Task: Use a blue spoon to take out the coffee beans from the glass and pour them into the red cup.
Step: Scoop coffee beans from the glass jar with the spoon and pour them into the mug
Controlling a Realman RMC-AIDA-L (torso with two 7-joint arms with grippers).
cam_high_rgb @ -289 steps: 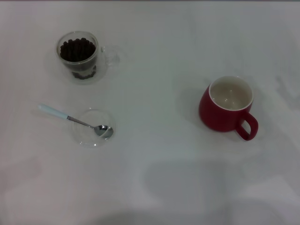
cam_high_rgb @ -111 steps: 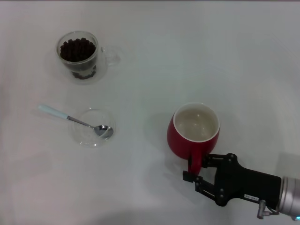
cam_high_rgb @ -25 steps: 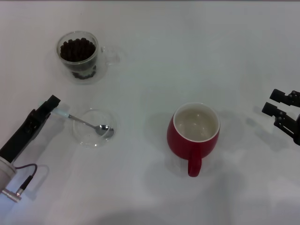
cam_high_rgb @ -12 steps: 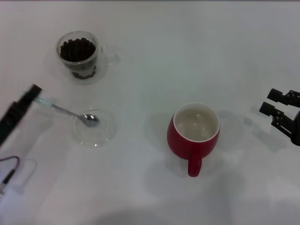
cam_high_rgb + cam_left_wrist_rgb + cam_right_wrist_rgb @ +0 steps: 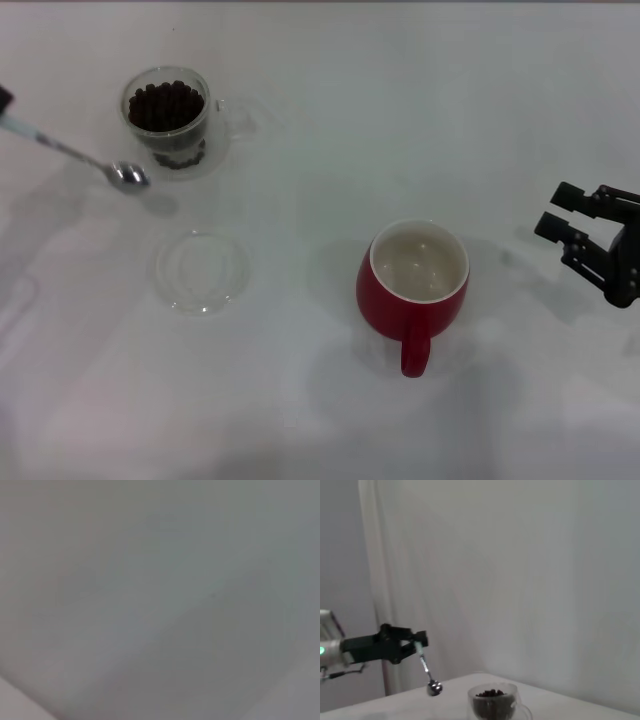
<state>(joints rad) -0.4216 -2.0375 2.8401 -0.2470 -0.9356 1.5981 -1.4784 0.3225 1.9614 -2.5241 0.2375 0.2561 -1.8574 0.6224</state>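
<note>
White worktop [image 5: 320, 90]; left gripper [image 5: 415, 642] pinches blue spoon [image 5: 70, 153], bowl in the air beside glass [image 5: 167, 117]; right gripper [image 5: 572, 228] fingers spread, idle.

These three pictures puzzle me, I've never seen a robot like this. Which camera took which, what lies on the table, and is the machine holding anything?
It is a robot with two arms, each ending in an end effector. The wide picture comes from a camera on its head, looking down at the white table. There stand a glass full of coffee beans, a red cup, still without beans, and a flat clear dish. The other two pictures come from cameras on the wrists. The left wrist's picture shows only a grey blur. The right wrist's picture looks across at the left end effector, which holds the blue spoon in the air beside the glass. The right end effector waits open, right of the cup.
</note>
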